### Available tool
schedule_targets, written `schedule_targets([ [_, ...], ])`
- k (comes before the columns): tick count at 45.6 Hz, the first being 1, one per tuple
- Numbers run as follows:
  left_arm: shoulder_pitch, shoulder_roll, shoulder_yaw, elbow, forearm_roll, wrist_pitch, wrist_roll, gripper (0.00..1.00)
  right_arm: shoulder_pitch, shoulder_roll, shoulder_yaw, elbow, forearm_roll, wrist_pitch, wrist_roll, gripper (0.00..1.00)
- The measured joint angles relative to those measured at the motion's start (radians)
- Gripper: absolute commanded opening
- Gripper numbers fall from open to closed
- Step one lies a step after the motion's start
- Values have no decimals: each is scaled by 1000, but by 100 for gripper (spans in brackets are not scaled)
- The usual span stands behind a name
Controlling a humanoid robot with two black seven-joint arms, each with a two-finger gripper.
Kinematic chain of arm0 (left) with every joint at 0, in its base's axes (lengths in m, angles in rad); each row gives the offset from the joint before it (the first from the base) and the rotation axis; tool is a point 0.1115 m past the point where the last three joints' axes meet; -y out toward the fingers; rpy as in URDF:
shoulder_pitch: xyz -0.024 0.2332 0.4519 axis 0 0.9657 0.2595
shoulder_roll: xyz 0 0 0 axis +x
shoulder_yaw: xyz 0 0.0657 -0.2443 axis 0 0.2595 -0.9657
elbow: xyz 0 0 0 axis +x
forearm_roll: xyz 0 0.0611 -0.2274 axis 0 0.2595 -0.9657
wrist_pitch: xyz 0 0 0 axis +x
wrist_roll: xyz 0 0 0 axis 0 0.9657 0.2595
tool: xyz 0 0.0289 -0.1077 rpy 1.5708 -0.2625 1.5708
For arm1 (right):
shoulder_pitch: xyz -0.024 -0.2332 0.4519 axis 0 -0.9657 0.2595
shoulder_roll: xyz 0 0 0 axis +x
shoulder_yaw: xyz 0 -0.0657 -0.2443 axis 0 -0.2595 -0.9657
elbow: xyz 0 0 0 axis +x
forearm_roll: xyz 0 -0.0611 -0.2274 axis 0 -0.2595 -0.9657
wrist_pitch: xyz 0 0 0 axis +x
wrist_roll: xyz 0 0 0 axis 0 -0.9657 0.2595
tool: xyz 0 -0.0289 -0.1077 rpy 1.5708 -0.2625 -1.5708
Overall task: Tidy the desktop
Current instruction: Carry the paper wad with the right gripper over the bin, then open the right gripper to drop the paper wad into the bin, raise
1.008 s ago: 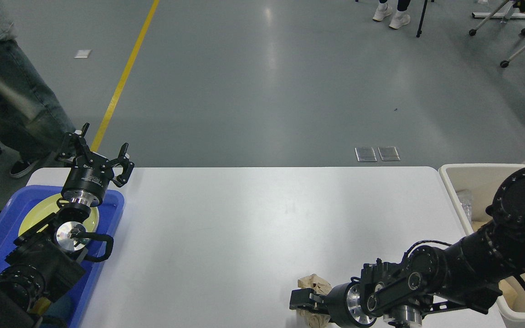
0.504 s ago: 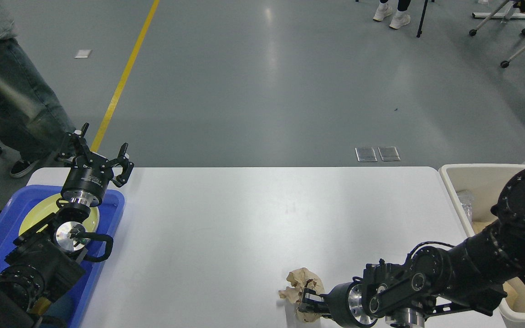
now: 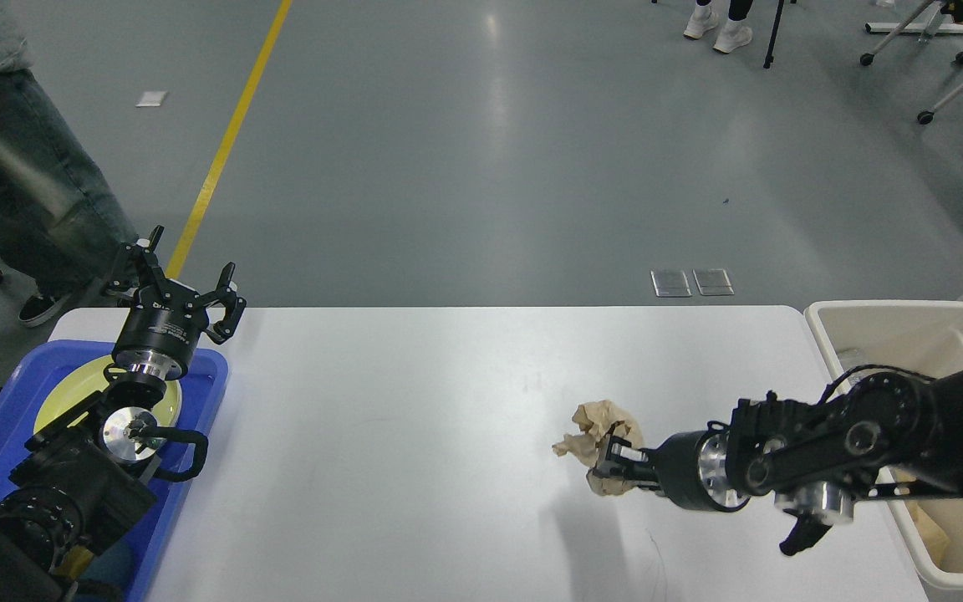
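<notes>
Right of centre, the right gripper (image 3: pixel 615 468) is carrying a crumpled brown paper wad (image 3: pixel 597 431), clamped between its fingers, now lifted off the large white matte desktop (image 3: pixel 415 401) it sat on a second ago. It is probably heading for the beige plastic bin (image 3: pixel 908 326) at right; the left gripper (image 3: pixel 180 288) is hovering, fingers apart, at upper left.

Smooth grey polished floor (image 3: pixel 481 167) filled upper view, pale overhead light glare streaked down centre. Yellow painted floor line (image 3: pixel 226 138) ran diagonally from top edge toward lower left. Two square metal floor plates (image 3: pixel 692 282) sat side by side right of centre. Small white paper scrap (image 3: pixel 151 99) lay left of line. Wheeled grey chair bases (image 3: pixel 933 58) stood top right. Bystander's denim-clad legs (image 3: pixel 22 176) at left edge; white sneakers (image 3: pixel 718 29) at top.
</notes>
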Motion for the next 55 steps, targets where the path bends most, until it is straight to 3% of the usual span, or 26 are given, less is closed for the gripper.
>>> schedule_targets([
  [10, 0, 0, 0, 0, 0, 0, 0, 96, 249, -135, 5, 121, -133, 247, 1, 0],
  [20, 0, 0, 0, 0, 0, 2, 0, 96, 265, -162, -60, 66, -154, 294, -7, 0],
  [27, -1, 0, 0, 0, 0, 2, 0, 96, 115, -163, -145, -222, -156, 245, -6, 0],
  [38, 0, 0, 0, 0, 0, 2, 0, 96, -402, -149, -47, -968, -114, 122, 6, 0],
  [39, 0, 0, 0, 0, 0, 2, 0, 96, -444, -146, -25, -1016, -107, 119, 8, 6],
  [40, 0, 0, 0, 0, 0, 2, 0, 96, -491, -141, 2, -1069, -98, 116, 10, 26],
  [42, 0, 0, 0, 0, 0, 2, 0, 96, -565, -131, 52, -1147, -87, 113, 15, 100],
  [47, 0, 0, 0, 0, 0, 2, 0, 96, -667, -110, 151, -1250, -72, 107, 17, 100],
  [55, 0, 0, 0, 0, 0, 2, 0, 96, -724, -104, 219, -1281, -58, 105, 18, 100],
])
